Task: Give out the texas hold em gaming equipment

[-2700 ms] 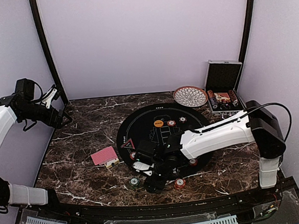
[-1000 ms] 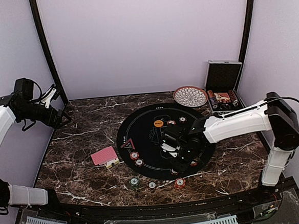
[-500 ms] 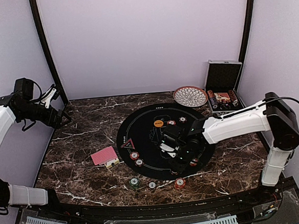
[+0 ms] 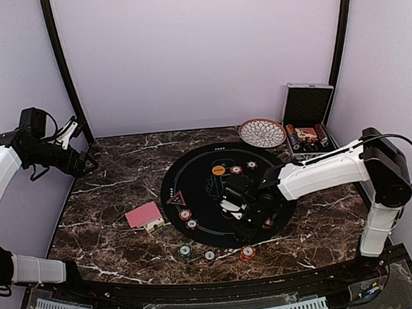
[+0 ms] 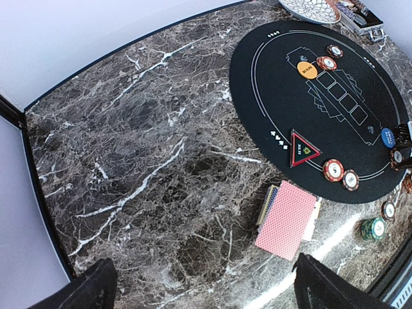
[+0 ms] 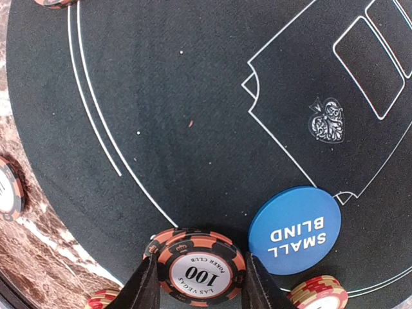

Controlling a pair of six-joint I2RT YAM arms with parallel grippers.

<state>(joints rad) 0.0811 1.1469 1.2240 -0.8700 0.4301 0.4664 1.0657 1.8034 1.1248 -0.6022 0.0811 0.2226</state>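
A black chip (image 6: 201, 269) gripped at the mat (image 4: 193, 176) edge
The right hand (image 6: 199, 288) pinches the black chip just beside the blue disc (image 6: 295, 230), on the mat's near side. The left hand (image 5: 206, 293) hangs wide open, far left. The open case (image 4: 307, 108), far right, holds chip rows (image 4: 292, 138).

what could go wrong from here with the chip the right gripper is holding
1. The right gripper grips the black 100 chip by its edges, and a second chip peeks out skewed beneath it; that one may slip free.
2. The blue small blind button lies right beside the chip, so setting down here might nudge it.
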